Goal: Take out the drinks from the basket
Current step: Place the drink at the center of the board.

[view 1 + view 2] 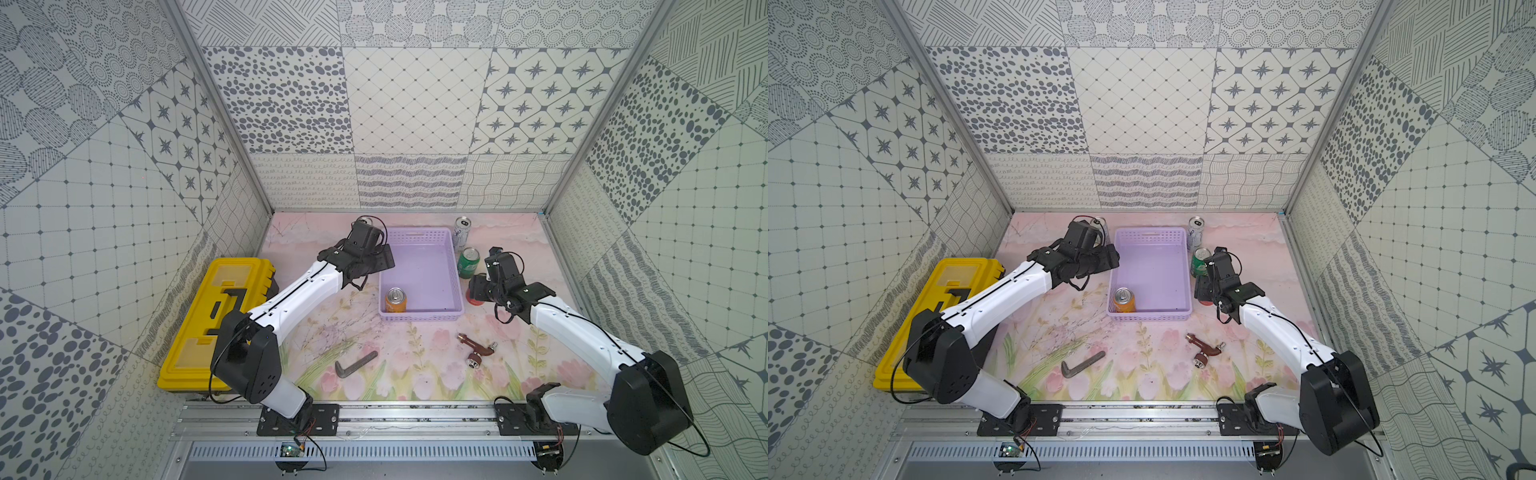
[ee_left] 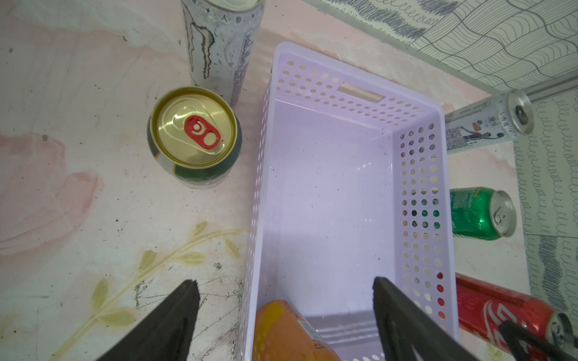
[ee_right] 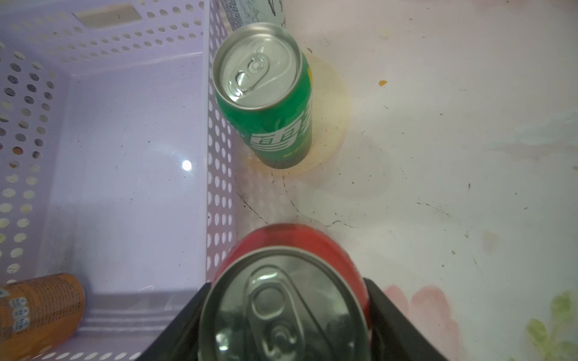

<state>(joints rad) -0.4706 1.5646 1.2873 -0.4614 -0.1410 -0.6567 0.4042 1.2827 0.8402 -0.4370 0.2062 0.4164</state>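
The lavender basket (image 1: 419, 318) (image 1: 1148, 318) holds one orange can (image 1: 395, 300) (image 2: 281, 331) in its near left corner. My left gripper (image 1: 384, 257) (image 2: 286, 287) hangs open over the basket's left wall, holding nothing. To its left on the mat stand a dark green can with a gold top (image 2: 194, 137) and a tall silver-white can (image 2: 219, 47). Right of the basket stand another silver-white can (image 1: 462, 232) and a green can (image 1: 468, 262) (image 3: 266, 103). My right gripper (image 1: 476, 289) (image 3: 287, 283) is shut on the upright red can (image 3: 281, 237), just outside the basket's right wall.
A yellow toolbox (image 1: 216, 320) lies at the left, beside my left arm. A dark L-shaped metal key (image 1: 355, 365) and a brown tap fitting (image 1: 478, 347) lie on the flowered mat in front of the basket. Patterned walls close in three sides.
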